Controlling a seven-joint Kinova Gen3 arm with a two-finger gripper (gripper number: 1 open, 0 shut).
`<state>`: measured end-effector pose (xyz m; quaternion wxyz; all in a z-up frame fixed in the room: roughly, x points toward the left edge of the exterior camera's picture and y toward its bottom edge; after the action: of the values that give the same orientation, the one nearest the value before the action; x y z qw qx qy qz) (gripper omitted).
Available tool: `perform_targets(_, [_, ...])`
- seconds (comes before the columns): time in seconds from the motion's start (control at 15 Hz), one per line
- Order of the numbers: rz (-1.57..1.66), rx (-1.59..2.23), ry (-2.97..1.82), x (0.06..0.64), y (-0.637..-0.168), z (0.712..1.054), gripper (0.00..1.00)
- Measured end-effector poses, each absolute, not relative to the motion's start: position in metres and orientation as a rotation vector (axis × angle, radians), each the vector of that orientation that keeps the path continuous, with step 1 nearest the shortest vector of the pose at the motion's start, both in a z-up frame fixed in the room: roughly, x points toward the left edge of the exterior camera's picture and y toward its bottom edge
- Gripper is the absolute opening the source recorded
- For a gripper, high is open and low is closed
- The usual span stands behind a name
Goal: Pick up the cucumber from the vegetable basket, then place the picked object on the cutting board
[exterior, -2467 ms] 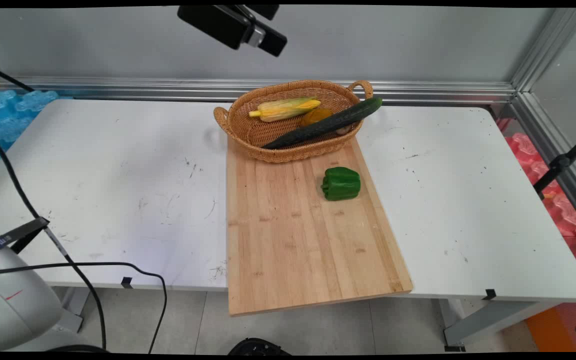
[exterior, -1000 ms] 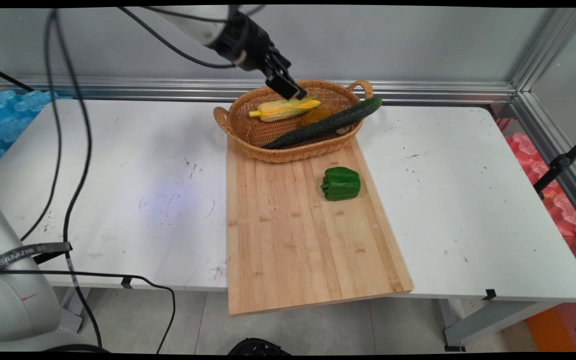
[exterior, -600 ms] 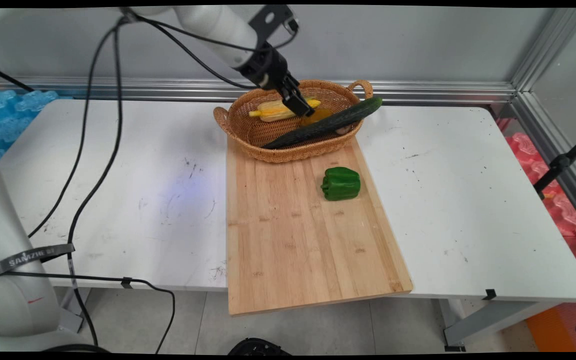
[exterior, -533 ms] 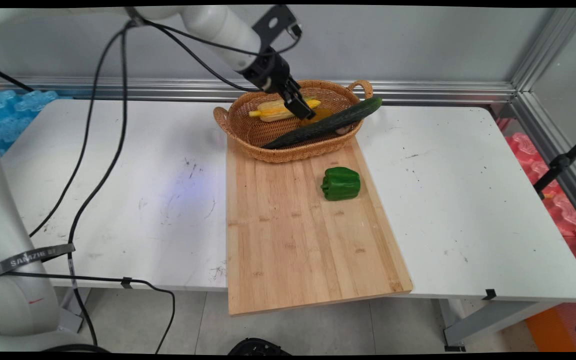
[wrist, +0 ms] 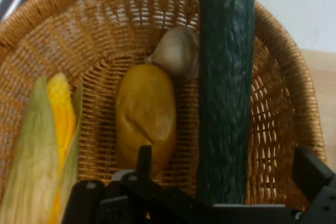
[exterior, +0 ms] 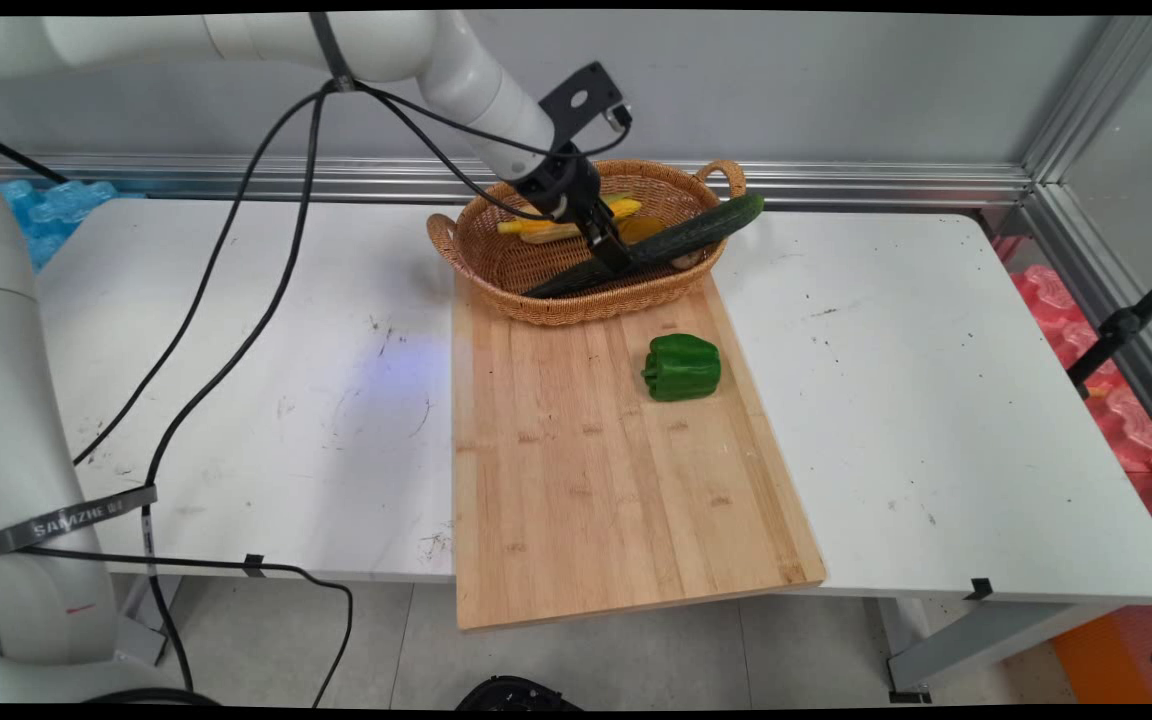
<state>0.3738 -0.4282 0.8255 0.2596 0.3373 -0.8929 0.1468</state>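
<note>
The black end effector (exterior: 614, 250) hangs low inside the wicker basket (exterior: 481, 250), its fingers spread wide and gripping nothing, one finger (wrist: 144, 162) on the side of the yellow-orange vegetable (wrist: 146, 119) and the other (wrist: 311, 169) beyond the cucumber (wrist: 226, 77). In the hand view the long dark cucumber runs straight up between the parted fingers, so the end effector straddles it near its middle. The cucumber lies slantwise across the basket, one tip poking over the rim by the right handle, its lower end down against the near wall. Beside it sit the yellow-orange vegetable, a pale garlic bulb (wrist: 177, 51) touching the cucumber's flank, and a husked corn cob (wrist: 50, 145) along the far side. To grip the cucumber cleanly, the fingers would likely need to settle evenly on both flanks, clear of the yellow-orange vegetable and the weave, and close near the middle so the long body does not tip. Just in front of the basket, a wooden cutting board (exterior: 586, 470) carries a green bell pepper (exterior: 682, 367), and all rests on the white desk (exterior: 236, 380).
</note>
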Motion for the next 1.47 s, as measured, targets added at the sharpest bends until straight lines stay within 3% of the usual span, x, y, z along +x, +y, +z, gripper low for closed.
perform_targets(0.2, [0.379,0.912,-2.438,0.371,-0.432,0.816,1.00])
perform_targets(0.27, [0.375,0.911,-2.445,0.370,-0.433,0.813,0.00])
perform_targets(0.87, [0.388,0.879,-2.492,0.372,-0.437,0.811,0.00])
perform_targets(1.2, [0.432,0.850,-2.485,0.370,-0.434,0.844,0.00])
perform_targets(1.47, [0.462,0.809,-2.470,0.362,-0.424,0.889,0.00])
